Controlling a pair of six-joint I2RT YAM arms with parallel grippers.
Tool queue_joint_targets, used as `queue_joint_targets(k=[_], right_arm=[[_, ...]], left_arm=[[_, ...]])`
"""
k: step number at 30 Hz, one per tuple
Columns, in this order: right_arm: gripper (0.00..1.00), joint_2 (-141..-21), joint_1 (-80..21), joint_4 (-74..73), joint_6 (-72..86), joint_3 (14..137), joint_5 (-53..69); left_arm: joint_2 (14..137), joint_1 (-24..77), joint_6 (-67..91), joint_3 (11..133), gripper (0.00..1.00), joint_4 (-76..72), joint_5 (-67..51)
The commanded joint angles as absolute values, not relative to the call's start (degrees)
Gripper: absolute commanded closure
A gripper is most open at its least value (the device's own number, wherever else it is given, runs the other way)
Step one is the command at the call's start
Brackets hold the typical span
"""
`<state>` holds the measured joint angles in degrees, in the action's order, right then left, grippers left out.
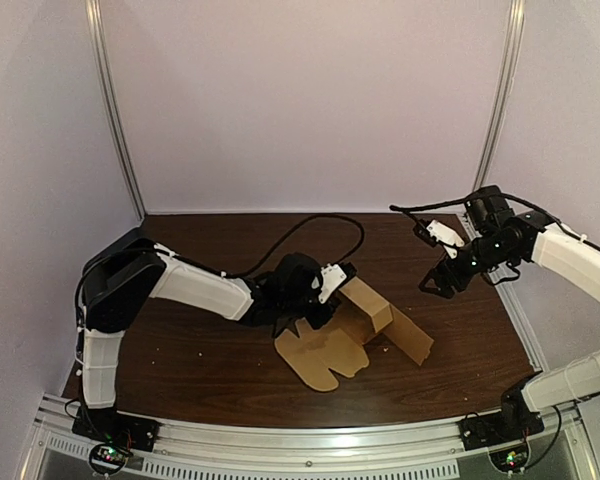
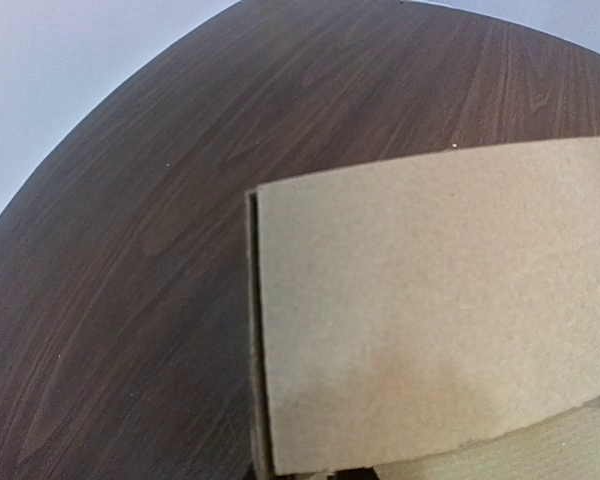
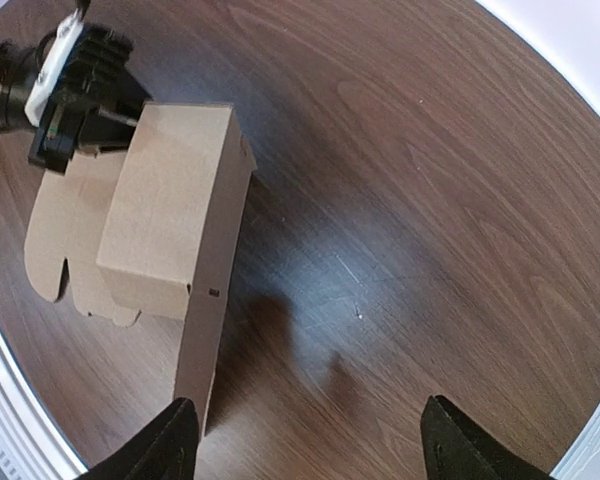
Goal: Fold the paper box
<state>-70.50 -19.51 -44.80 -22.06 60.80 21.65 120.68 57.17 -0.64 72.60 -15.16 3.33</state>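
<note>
Top view: high at near edge, looking down on whole table [image 1: 200, 370]. Left wrist: tight against box [image 2: 430, 310]. Right wrist: raised, facing down; shares box, left gripper [image 3: 105, 118] with top.

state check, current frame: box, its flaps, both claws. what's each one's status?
paper box: partly folded, one section raised, a long panel sloping down to the table.
flaps: unfolded, lying flat on the table.
left claw: at the box's left end; open or shut cannot be told.
right claw: open, empty, above the table, apart from the box.
</note>
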Motion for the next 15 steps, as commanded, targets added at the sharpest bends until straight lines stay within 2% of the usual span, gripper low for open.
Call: queue_joint_targets(k=[1,4,9,15], right_arm=[[0.27,-73.1,-19.3,-53.4,-30.2,61.5,21.8],[0.29,-75.0,-19.3,-56.4,-34.6,60.4,20.0],[0.32,-78.2,-19.3,-58.0,-38.2,59.4,19.5],[0.32,-81.9,-19.3,-56.3,-40.3,61.1,21.9]], left_arm=[[121.3,57.1,1.7,73.8,0.89,-19.0,5.8],[119.8,57.1,4.0,71.7,0.94,-20.0,9.1],[116.6,57.1,6.3,67.1,0.95,-21.1,12.3],[109.7,57.1,17.1,61.0,0.97,-13.0,25.3]])
